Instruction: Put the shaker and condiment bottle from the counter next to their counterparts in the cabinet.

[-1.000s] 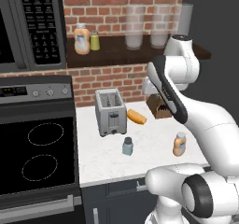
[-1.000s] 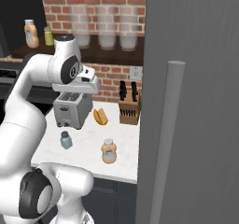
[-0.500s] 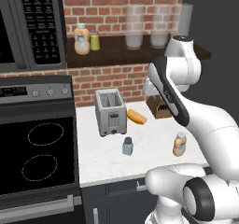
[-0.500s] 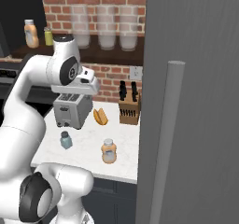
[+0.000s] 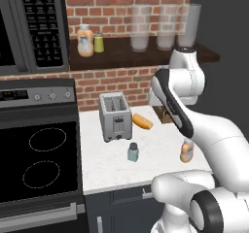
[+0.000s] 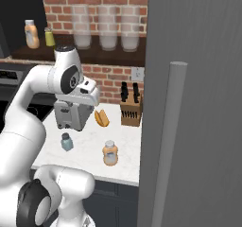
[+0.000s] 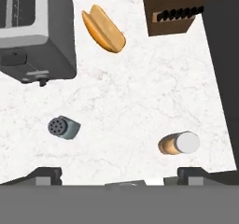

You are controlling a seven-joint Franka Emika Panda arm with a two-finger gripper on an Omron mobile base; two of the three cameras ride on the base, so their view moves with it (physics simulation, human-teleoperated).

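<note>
Overhead, labelled parts:
Gripper: spread wide, grasping nothing.
Shaker: upright on counter, 8 o'clock in hand view; probably light, smooth glass, take body below cap.
Condiment bottle: 4 o'clock; likely light, slippery, grip mid-body.
</note>
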